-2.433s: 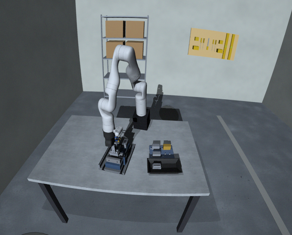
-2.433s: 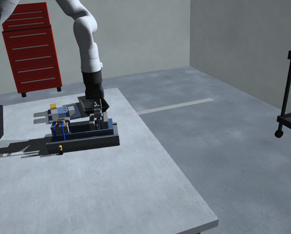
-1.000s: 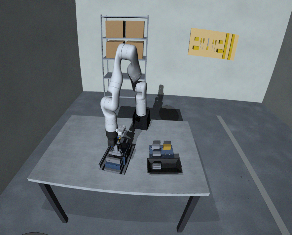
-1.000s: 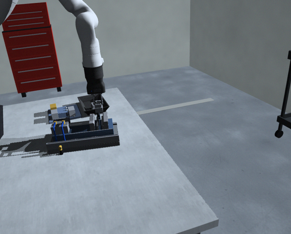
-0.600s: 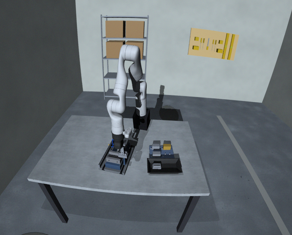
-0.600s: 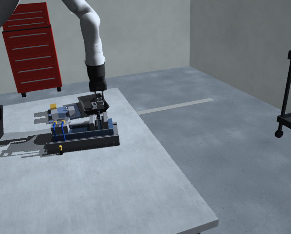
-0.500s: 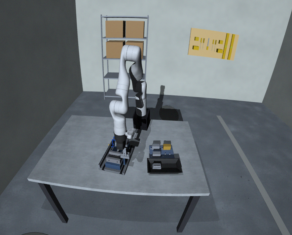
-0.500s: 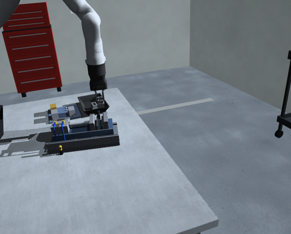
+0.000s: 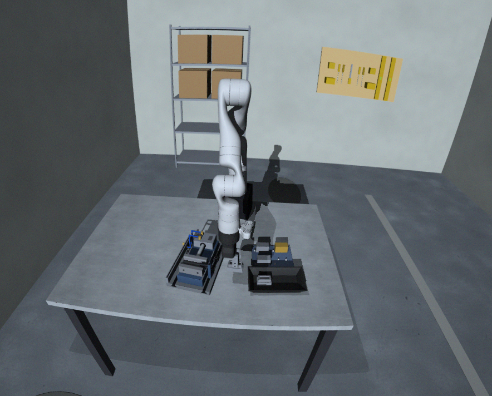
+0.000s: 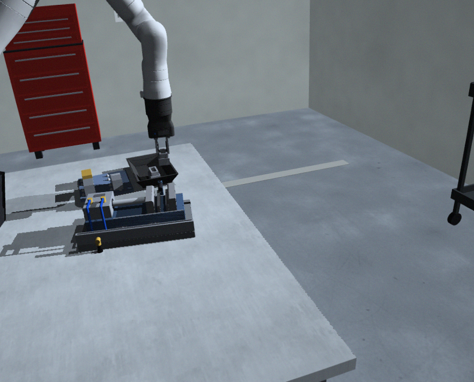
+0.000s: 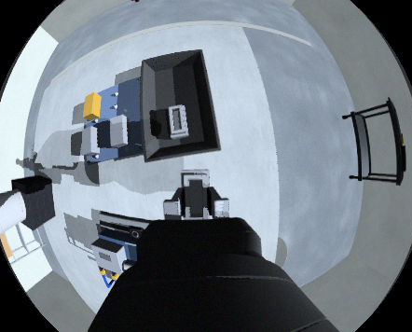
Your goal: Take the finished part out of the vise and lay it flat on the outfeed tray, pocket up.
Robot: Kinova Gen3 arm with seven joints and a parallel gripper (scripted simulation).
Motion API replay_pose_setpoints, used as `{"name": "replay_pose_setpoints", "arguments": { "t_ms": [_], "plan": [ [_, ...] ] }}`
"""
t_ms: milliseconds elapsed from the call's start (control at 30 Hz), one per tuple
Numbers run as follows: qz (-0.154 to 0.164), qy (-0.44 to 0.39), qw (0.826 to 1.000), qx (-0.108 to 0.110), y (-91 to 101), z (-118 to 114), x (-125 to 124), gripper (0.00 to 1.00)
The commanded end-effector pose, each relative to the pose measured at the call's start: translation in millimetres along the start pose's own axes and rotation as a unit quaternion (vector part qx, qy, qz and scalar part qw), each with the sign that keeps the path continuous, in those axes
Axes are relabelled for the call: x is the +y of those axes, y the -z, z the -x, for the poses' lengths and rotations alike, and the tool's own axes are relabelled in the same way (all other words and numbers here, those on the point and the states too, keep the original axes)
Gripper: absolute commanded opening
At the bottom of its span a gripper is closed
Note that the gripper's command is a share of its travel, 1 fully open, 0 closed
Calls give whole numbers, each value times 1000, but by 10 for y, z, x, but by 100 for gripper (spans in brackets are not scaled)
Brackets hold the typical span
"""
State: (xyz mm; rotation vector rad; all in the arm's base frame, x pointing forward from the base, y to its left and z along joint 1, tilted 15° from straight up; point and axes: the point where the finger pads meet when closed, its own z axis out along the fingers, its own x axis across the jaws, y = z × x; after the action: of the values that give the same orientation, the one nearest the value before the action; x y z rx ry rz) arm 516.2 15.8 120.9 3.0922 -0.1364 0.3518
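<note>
My gripper point(image 9: 235, 258) point(image 10: 162, 150) point(image 11: 196, 197) points down and is shut on the finished part point(image 9: 235, 267) point(image 10: 163, 159) point(image 11: 195, 172), a light grey block. It holds the part in the air between the vise point(image 9: 190, 268) point(image 10: 149, 200) point(image 11: 110, 255) and the black outfeed tray point(image 9: 277, 291) point(image 10: 152, 179) point(image 11: 211, 103). The part looks about level; its pocket is largely hidden by the gripper. A similar grey part point(image 9: 264, 282) point(image 10: 149, 175) point(image 11: 179, 135) lies in the tray, pocket up, in the end nearer my gripper.
Behind the tray is a blue plate point(image 9: 283, 262) point(image 11: 130, 95) with grey blocks point(image 9: 263, 246) point(image 11: 118, 131) and a yellow block point(image 9: 281, 247) point(image 10: 86, 174) point(image 11: 91, 106). The tray's sloped walls stand up around its floor. The tray's other end holds no part.
</note>
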Motion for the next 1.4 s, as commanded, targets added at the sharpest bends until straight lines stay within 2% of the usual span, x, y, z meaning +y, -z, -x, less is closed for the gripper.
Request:
{"name": "replay_pose_setpoints", "arguments": {
  "t_ms": [0,300,367,800,1167,1367],
  "plan": [
    [1,18,1000,-4,-11,31,-366,0],
    [4,36,999,-1,-2,133,-1066,0],
    [4,36,999,-1,-2,133,-1066,0],
    [6,55,998,6,40,354,-1844,0],
    [7,63,998,11,69,471,-2143,0],
    [7,63,998,12,79,494,-2208,0]
  ]
}}
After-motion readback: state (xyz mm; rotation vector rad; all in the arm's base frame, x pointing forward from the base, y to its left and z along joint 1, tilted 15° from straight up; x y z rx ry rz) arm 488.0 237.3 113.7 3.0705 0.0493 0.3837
